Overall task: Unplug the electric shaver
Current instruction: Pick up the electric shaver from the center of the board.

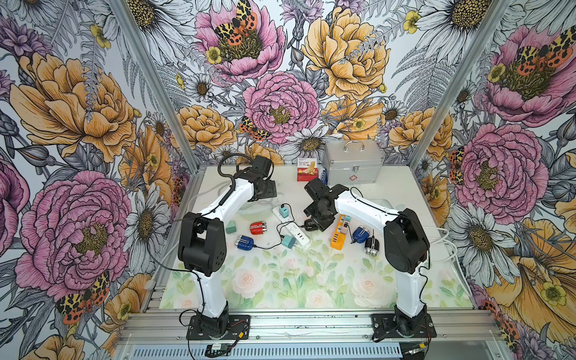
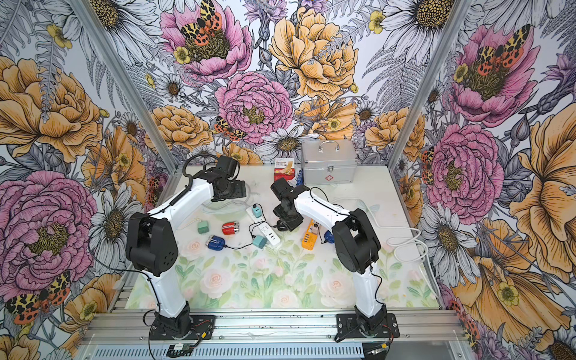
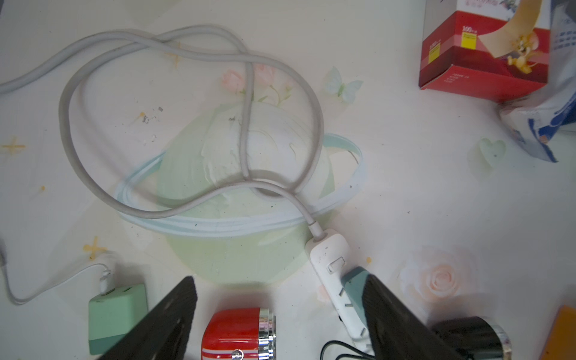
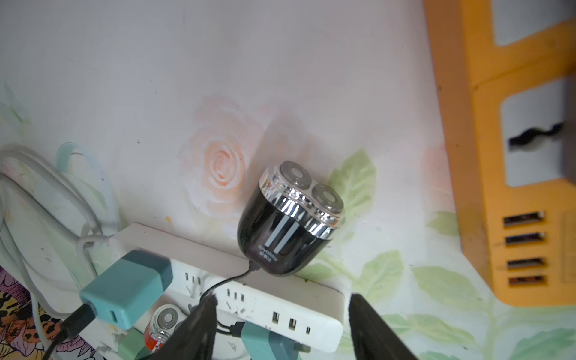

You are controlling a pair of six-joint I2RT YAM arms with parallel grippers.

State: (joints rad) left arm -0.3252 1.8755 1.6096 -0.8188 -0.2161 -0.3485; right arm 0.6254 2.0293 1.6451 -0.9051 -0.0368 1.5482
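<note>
Here, black shaver (image 4: 280, 230) shows twin chrome heads, cable (image 4: 229, 278) attached

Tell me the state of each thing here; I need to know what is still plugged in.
black shaver: lying down, cable in its base.
teal charger: plugged into the white power strip.
red shaver: no cable seen.
green adapter: lying loose, white cable plugged in.
metal case: shut.
left hand: open, empty.
right hand: open, empty.
</note>
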